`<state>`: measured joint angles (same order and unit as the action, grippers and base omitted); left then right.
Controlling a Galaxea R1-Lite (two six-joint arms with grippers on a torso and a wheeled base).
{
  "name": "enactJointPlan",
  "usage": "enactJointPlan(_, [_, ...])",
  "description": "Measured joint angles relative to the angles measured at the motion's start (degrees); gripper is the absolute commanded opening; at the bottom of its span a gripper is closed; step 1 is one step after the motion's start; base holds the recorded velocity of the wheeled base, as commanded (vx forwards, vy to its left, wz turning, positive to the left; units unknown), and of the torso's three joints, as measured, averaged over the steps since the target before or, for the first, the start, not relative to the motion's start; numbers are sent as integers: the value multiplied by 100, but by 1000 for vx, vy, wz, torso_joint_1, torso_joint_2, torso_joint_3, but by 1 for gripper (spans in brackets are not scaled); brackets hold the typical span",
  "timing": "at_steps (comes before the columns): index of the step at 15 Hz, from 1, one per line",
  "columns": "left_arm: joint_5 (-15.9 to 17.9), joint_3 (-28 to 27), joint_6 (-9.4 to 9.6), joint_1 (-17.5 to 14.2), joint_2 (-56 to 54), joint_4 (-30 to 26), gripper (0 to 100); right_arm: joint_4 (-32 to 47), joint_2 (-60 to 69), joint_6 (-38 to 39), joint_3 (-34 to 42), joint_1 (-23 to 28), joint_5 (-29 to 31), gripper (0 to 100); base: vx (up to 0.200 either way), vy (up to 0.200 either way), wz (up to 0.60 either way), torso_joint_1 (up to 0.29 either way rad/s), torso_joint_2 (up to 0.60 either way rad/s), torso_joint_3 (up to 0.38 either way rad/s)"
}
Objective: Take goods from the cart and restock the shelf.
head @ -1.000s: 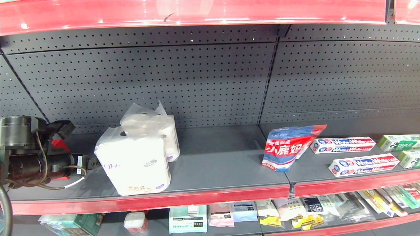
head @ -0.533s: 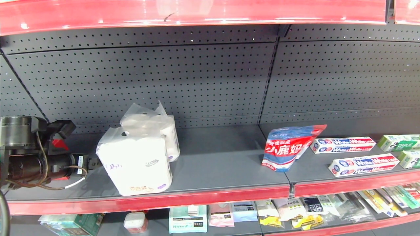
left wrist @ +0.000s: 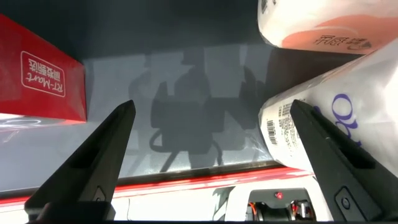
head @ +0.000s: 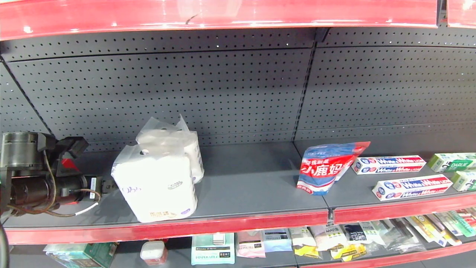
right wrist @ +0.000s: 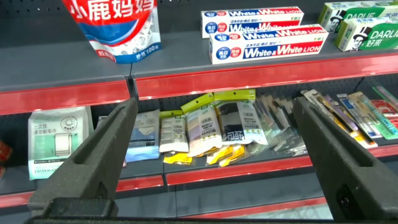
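Two plastic-wrapped toilet-paper packs stand on the shelf, one at 1 o'clock of the other. One red box lies on it too. One red-and-blue pouch sits at 3 o'clock of the packs. Farther toward 3 o'clock lie two red-white-and-blue toothpaste boxes and two green toothpaste boxes. Below, toward 6 o'clock: one pale teal packet, one pink packet, one small white jar. The lying packets and toothbrush packs are too crowded to count.
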<state>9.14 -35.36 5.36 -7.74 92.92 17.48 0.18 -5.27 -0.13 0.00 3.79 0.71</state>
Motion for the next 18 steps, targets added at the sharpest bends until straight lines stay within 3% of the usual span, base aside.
enactJointPlan(14, [16,11,24,-69,-234,6,100,0,0,-2,0,-2,-2,100,0,0,0,0,0,0])
enactJointPlan(18, [123,139,51,-312,-612,4,100,0,0,-2,0,0,0,100,0,0,0,0,0,0])
